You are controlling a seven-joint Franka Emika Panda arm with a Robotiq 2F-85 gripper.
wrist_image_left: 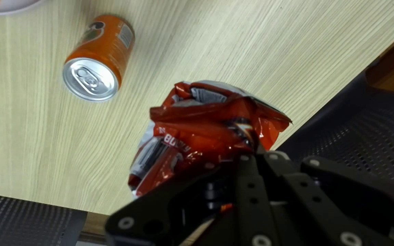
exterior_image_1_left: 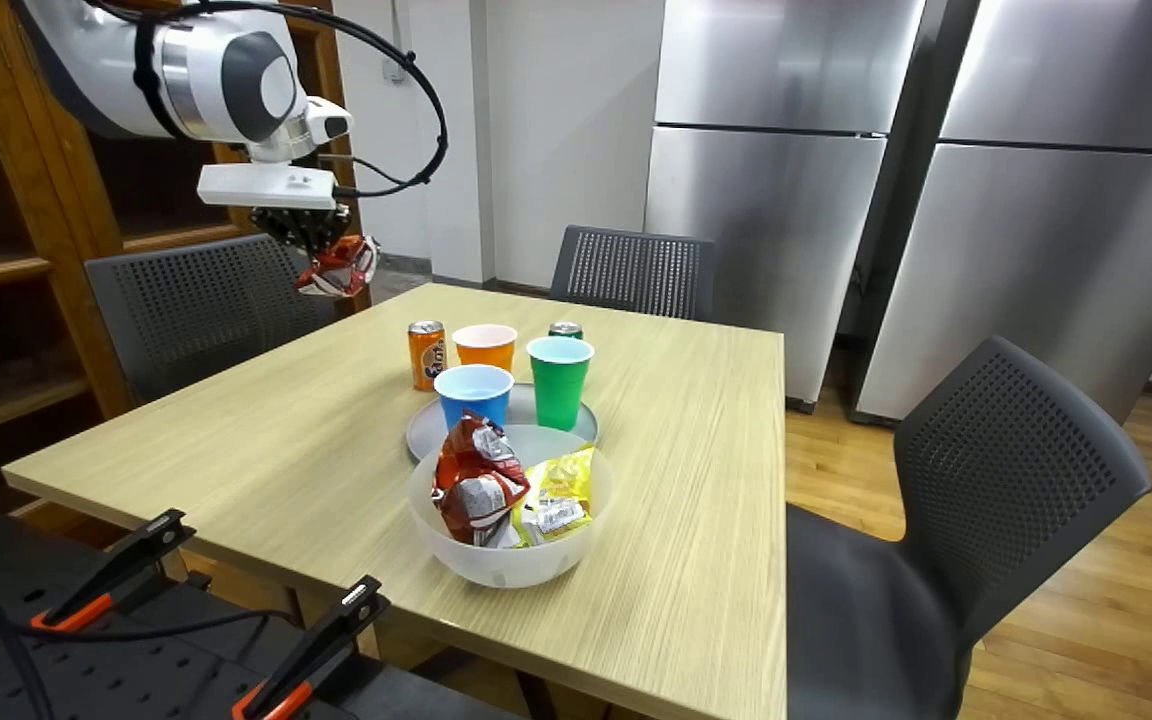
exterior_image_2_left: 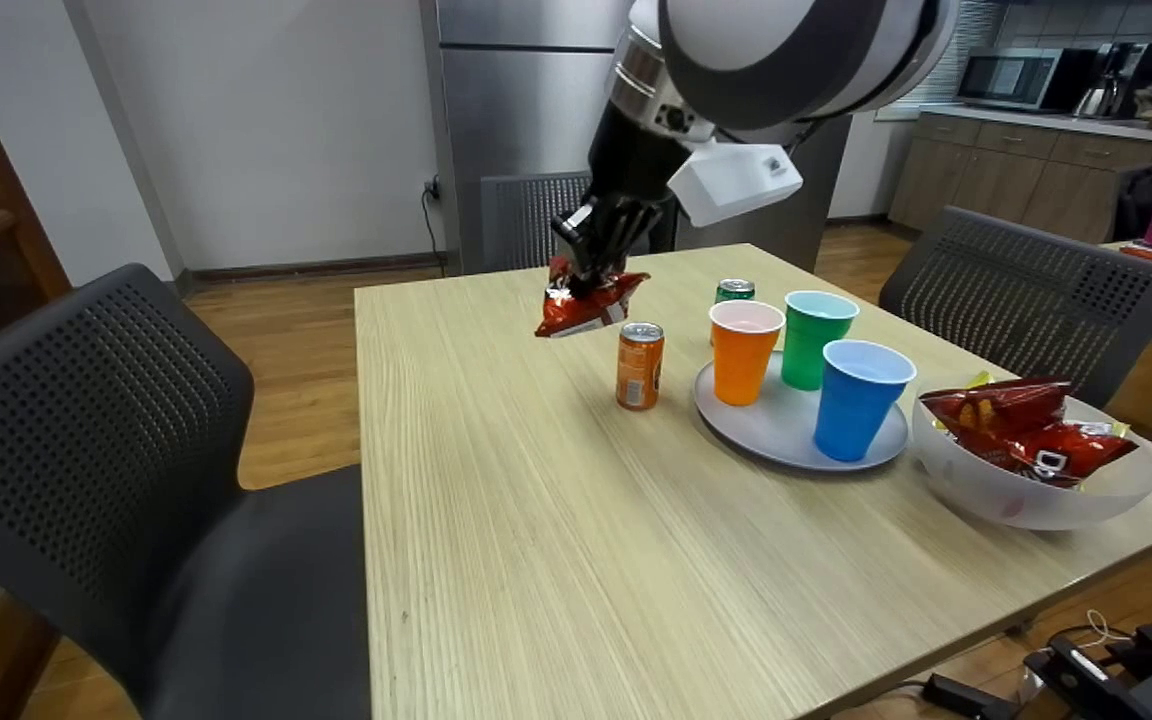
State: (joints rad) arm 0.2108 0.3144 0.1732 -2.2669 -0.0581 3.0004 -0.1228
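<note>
break-room kitchen, steel refrigerators [exterior_image_1_left: 766,230], microwave [exterior_image_2_left: 1008,78] on counter [exterior_image_2_left: 1026,117], dark chairs [exterior_image_1_left: 1016,480] (rather office-like)

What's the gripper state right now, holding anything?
Gripper: closed, fingers pinching a crumpled red snack bag, held in the air above the wood-grain table.

A shiny, crumpled red snack bag [wrist_image_left: 204,131], apparently unopened, hangs mid-air in the jaws.
</note>
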